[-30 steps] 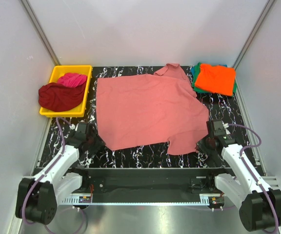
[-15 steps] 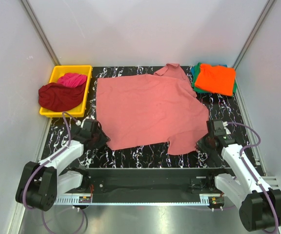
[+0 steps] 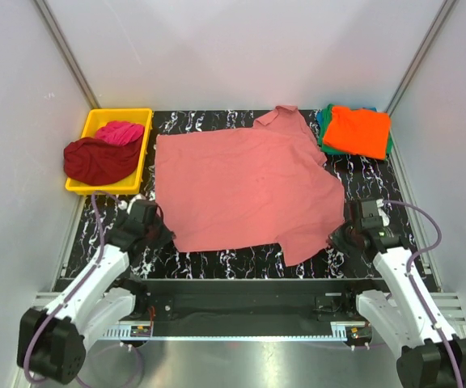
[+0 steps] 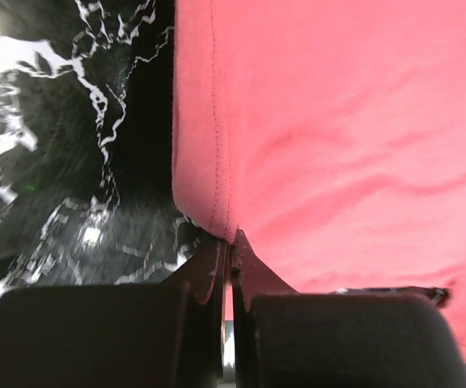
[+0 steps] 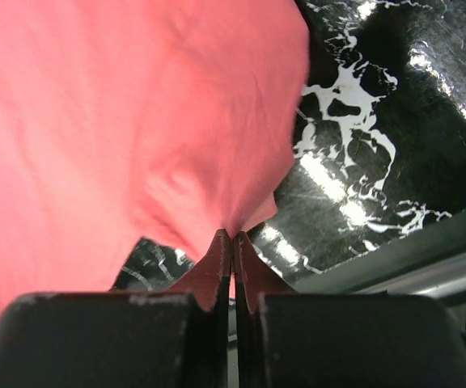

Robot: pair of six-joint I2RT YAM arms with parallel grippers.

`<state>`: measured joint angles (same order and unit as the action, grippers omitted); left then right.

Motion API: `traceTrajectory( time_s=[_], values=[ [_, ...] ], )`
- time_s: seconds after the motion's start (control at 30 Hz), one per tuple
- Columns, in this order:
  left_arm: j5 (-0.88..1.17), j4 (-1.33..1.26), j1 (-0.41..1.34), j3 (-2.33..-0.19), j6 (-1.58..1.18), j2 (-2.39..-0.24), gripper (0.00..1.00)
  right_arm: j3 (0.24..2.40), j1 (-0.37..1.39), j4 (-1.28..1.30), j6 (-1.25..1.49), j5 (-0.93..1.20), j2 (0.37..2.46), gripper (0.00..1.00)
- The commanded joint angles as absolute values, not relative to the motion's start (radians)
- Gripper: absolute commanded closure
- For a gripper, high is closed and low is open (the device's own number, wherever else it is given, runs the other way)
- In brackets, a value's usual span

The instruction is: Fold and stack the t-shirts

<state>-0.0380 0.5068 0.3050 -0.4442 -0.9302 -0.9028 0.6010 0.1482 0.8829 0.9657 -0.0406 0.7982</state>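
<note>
Both arms have risen slightly with the salmon t-shirt [image 3: 245, 190], the left fingers [image 4: 202, 279] now shut and the right fingers [image 5: 210, 271] still clenched, each on a near corner, probably to stretch it flat.

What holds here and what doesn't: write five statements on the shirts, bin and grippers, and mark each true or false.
1. The left gripper is shut on the salmon-pink t-shirt's edge. True.
2. The right gripper hangs open. False: it is shut on the salmon-pink t-shirt too.
3. The yellow bin holds a dark red garment and a magenta garment. True.
4. The orange t-shirt lies in the yellow bin. False: it sits folded atop a green t-shirt at the table's far right corner.
5. The salmon-pink t-shirt is folded in half. False: it lies spread open.
</note>
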Motion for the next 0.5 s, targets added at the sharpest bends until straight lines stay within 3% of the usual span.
traceTrajectory(
  time_s=[0.0,0.2,0.47],
  values=[
    [-0.092,0.658,0.305,-0.541,-0.908,-0.816,1.00,0.693,0.144,0.966,0.940,-0.055,0.739,1.00],
    [-0.081,0.693,0.290,-0.638,-0.867,-0.862,1.00,0.833,0.146,0.905,0.862,-0.057,0.837,1.00],
    [-0.068,0.684,0.184,-0.819,-0.744,-1.092,1.00,1.124,0.144,0.787,0.684,-0.072,1.179,1.00]
  ],
)
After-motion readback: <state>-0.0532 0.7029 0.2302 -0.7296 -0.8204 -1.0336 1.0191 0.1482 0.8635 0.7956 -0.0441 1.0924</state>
